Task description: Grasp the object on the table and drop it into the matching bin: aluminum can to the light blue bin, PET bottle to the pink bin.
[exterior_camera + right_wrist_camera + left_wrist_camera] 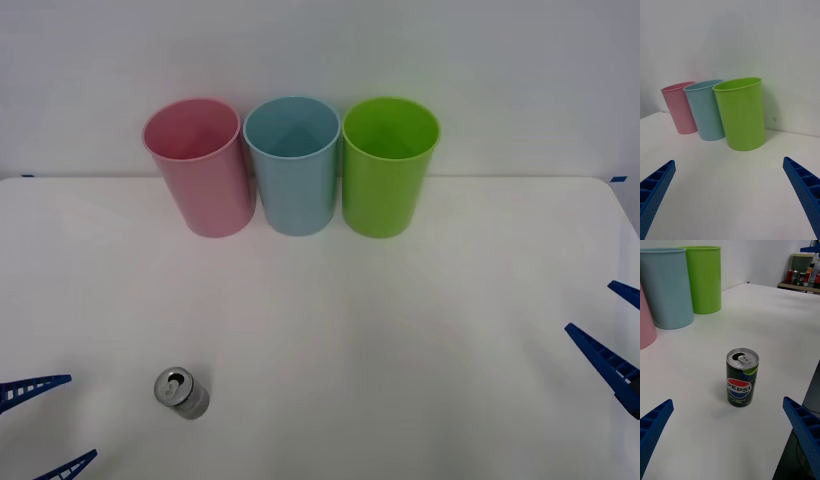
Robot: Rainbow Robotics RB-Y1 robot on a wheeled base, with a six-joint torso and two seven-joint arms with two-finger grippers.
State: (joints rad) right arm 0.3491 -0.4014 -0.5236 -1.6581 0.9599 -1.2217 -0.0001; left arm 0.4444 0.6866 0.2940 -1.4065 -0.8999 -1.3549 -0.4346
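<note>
Aluminum can (181, 392) stands upright near the table's (400, 350) front left corner; left gripper (48, 424) and right gripper (612, 330) both wide open, empty.

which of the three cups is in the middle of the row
The light blue bin: it stands between the pink bin and the lime green cup.

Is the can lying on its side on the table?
No, the can stands upright on the table, with its pull-tab top facing up, ahead of the open left claw.
</note>
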